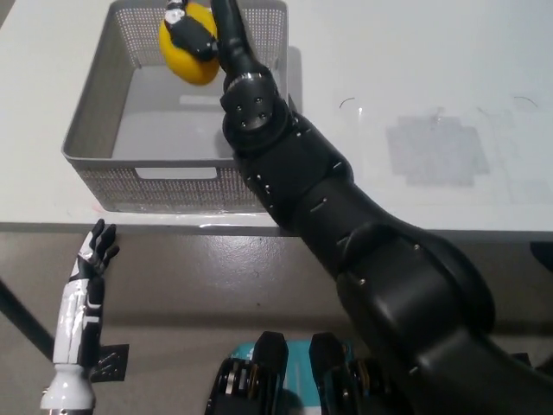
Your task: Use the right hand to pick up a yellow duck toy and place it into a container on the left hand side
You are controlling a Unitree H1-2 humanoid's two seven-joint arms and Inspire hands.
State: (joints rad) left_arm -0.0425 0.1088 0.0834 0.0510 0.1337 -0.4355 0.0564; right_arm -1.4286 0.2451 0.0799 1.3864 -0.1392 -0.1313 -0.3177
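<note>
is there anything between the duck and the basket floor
Nothing visible. The right robot hand holds the yellow duck over the grey basket, inside its rim, and the basket floor shows bare. The left robot hand rests low beside the table.

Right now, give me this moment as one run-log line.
phase: place | right hand: shut on yellow duck, over grey basket | left hand: open, idle below table edge | duck not released
</note>
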